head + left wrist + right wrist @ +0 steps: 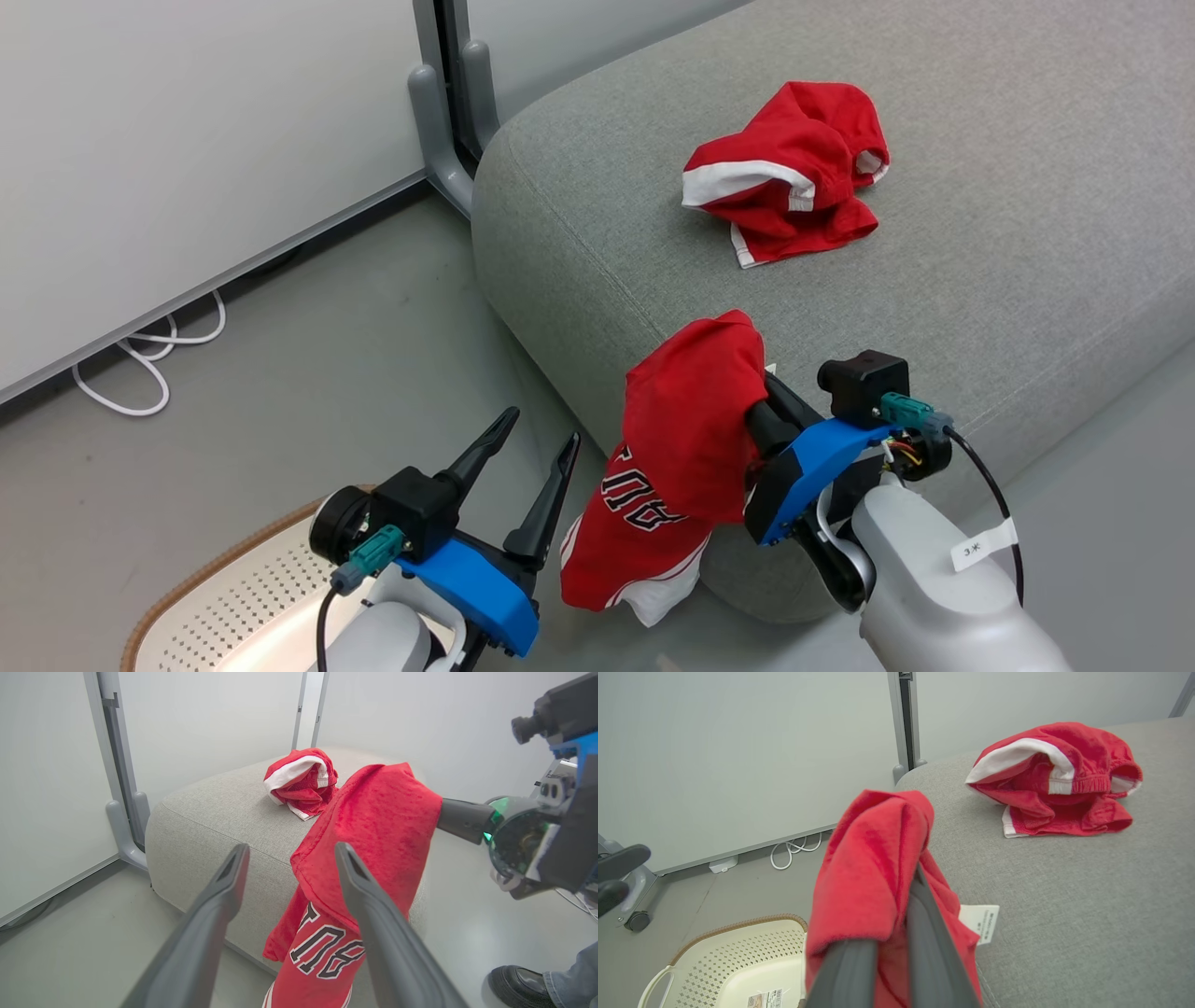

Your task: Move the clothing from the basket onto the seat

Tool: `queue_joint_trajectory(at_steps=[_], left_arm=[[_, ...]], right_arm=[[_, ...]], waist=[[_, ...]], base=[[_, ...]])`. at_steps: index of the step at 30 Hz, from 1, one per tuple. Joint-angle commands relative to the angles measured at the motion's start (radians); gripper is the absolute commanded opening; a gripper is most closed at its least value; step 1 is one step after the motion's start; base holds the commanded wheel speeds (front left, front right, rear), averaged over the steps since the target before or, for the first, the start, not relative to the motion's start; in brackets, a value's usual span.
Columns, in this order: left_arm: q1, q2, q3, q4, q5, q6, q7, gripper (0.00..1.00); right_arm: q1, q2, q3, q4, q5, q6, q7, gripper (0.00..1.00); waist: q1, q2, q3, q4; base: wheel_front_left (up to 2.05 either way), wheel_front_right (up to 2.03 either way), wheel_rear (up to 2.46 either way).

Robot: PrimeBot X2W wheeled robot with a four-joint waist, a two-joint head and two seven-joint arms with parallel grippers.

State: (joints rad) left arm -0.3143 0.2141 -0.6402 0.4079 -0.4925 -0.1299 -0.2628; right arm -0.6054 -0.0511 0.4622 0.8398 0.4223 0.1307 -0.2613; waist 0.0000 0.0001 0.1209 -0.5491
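Nearby: grey seat (934, 308) on floor (327, 373), cable (154, 350) along wall (187, 140).

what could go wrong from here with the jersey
Most of the jersey hangs off the edge of the seat, below the right gripper; let go here, it may slide to the floor. The cloth is draped over that gripper's fingers, so it might snag on them when they open. The open left gripper sits close to the hanging cloth and might catch it.

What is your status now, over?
Left gripper open, empty. Right gripper shut on jersey, hanging at seat edge. Second garment already on seat. Person's shoe close by.
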Motion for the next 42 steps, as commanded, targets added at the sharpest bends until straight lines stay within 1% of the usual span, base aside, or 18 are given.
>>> queue_joint_trajectory(at_steps=[1,4,7,9,14,17,23,27,29,31,36,42], left_arm=[[-0.010,0.006,0.007,-0.002,0.000,-0.001,-0.003,1.00],[-0.003,0.012,0.021,-0.009,0.010,-0.001,-0.003,1.00],[0.003,0.020,0.036,-0.018,0.023,-0.001,-0.003,1.00],[-0.004,0.025,0.037,-0.027,0.035,-0.001,-0.003,1.00],[-0.041,0.041,0.031,-0.056,0.054,-0.001,-0.003,1.00],[-0.068,0.053,0.022,-0.071,0.066,-0.001,-0.003,1.00],[-0.142,0.083,0.003,-0.103,0.080,-0.001,0.003,1.00],[-0.197,0.111,0.004,-0.138,0.091,-0.001,0.016,1.00],[-0.222,0.122,0.004,-0.163,0.099,-0.001,0.025,1.00],[-0.246,0.132,0.008,-0.189,0.104,0.000,0.036,1.00],[-0.294,0.152,0.019,-0.241,0.120,0.008,0.052,1.00],[-0.330,0.172,0.021,-0.285,0.135,0.018,0.072,1.00]], right_arm=[[0.002,0.001,-0.005,-0.004,0.016,0.000,-0.005,0.00],[-0.043,0.001,-0.038,0.010,0.027,0.000,0.001,0.00],[-0.107,0.001,-0.092,0.032,0.015,0.000,0.015,0.00],[-0.165,-0.014,-0.136,0.040,0.003,0.000,0.025,0.00],[-0.322,-0.097,-0.288,0.053,-0.060,0.000,0.052,0.00],[-0.410,-0.157,-0.373,0.032,-0.097,0.000,0.086,0.00],[-0.540,-0.284,-0.522,-0.055,-0.154,0.000,0.156,0.00],[-0.597,-0.362,-0.635,-0.134,-0.181,0.000,0.166,0.00],[-0.613,-0.386,-0.698,-0.172,-0.191,0.000,0.162,0.00],[-0.617,-0.396,-0.746,-0.197,-0.204,0.000,0.162,0.00],[-0.564,-0.368,-0.812,-0.203,-0.213,0.000,0.170,0.00],[-0.509,-0.315,-0.844,-0.137,-0.231,0.000,0.149,0.00]], waist=[[0.0000,-0.0001,0.004,0.000],[0.0000,-0.0001,0.018,-0.002],[0.0000,-0.0001,0.040,-0.005],[0.0000,-0.0001,0.062,-0.002],[0.0000,-0.0001,0.135,0.023],[0.0000,-0.0001,0.189,0.046],[0.0000,-0.0001,0.306,0.094],[0.0000,-0.0001,0.392,0.127],[0.0000,-0.0001,0.434,0.142],[0.0000,-0.0001,0.473,0.156],[0.0000,-0.0001,0.556,0.183],[0.0000,-0.0001,0.623,0.197]], base=[[0.00,0.00,0.00],[0.00,0.00,0.00],[0.00,0.00,0.00],[0.00,0.00,0.00],[0.00,0.00,0.00],[0.00,0.00,0.00],[0.00,0.00,0.00],[0.00,0.00,0.00],[0.00,0.00,0.00],[0.00,0.00,0.00],[0.00,0.00,0.00],[0.00,0.00,0.00]])
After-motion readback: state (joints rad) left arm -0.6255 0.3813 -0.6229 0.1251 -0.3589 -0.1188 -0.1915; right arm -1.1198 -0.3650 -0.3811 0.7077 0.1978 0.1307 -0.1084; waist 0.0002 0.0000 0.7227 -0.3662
